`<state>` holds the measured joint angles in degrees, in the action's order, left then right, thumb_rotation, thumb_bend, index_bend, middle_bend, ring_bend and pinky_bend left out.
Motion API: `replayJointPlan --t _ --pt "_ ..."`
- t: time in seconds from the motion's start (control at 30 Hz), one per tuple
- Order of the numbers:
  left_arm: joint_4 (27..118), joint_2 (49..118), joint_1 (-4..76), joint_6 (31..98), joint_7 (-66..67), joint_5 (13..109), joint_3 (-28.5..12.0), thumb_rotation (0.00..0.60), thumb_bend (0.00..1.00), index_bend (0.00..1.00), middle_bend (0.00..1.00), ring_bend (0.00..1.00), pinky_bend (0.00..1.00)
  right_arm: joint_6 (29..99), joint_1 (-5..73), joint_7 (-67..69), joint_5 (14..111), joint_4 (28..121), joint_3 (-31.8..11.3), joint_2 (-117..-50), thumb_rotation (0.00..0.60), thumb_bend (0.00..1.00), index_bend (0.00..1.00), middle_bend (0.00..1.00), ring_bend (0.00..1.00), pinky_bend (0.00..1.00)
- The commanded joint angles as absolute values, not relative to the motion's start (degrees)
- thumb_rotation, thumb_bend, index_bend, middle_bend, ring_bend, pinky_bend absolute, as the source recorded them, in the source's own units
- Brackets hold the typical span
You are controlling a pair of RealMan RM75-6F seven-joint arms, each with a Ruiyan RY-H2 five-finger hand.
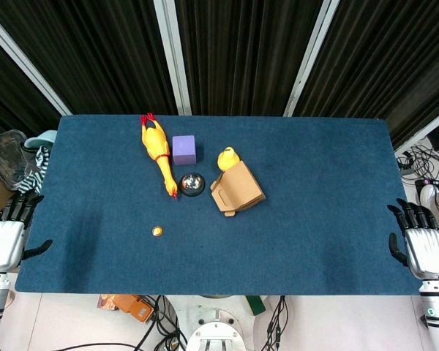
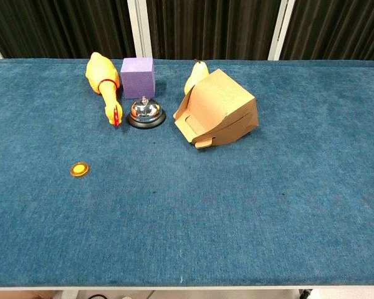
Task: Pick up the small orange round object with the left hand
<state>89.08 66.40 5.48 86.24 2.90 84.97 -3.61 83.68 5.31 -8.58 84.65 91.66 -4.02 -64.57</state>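
The small orange round object lies flat on the blue table cloth, left of centre and towards the front. My left hand hangs beyond the table's left edge, fingers spread and holding nothing, well to the left of the object. Off the right edge my right hand is held the same way, fingers apart and empty. Neither hand shows in the chest view.
A yellow rubber chicken, a purple cube, a silver desk bell, a tipped cardboard box and a yellow pear-like toy cluster at the table's middle back. A clear bin stands off the left edge.
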Motion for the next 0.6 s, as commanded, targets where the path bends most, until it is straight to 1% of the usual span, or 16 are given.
replayJointPlan --t 0.03,0.17,0.27,0.43,0.53,0.6 --pt "89.1 66.4 5.5 86.1 2.9 84.9 -3.6 0.600 0.10 0.14 0.06 0.03 0.26 83.8 5.3 -8.6 84.7 91.6 -4.0 -64.6 0.600 0.69 0.24 0.16 0.17 0.17" --pt "89.4 66.2 5.6 85.8 1.9 84.9 -3.5 0.600 0.10 0.14 0.06 0.04 0.27 83.7 5.3 -8.6 84.6 91.7 -4.0 -64.6 0.600 0.69 0.24 0.16 0.17 0.17" --pt "89.9 65.8 5.6 85.3 0.7 84.7 -3.4 0.600 0.10 0.12 0.06 0.07 0.30 83.8 5.2 -8.7 84.7 91.7 -4.0 -64.6 0.600 0.69 0.24 0.16 0.17 0.17" --pt "89.5 65.8 5.8 85.2 -0.2 84.5 -3.7 0.600 0.10 0.12 0.06 0.08 0.30 84.0 5.1 -8.7 84.7 91.9 -3.9 -64.6 0.600 0.69 0.24 0.16 0.17 0.16" --pt "89.0 65.8 6.3 83.9 -1.6 84.0 -3.8 0.600 0.10 0.12 0.10 0.16 0.34 84.0 5.1 -8.7 84.6 91.9 -3.9 -64.5 0.600 0.69 0.24 0.16 0.17 0.16" --pt "88.5 65.9 6.9 82.7 -2.6 83.9 -3.8 0.600 0.10 0.12 0.17 0.25 0.40 84.0 5.0 -8.6 84.5 92.0 -3.9 -64.5 0.600 0.69 0.25 0.16 0.17 0.16"
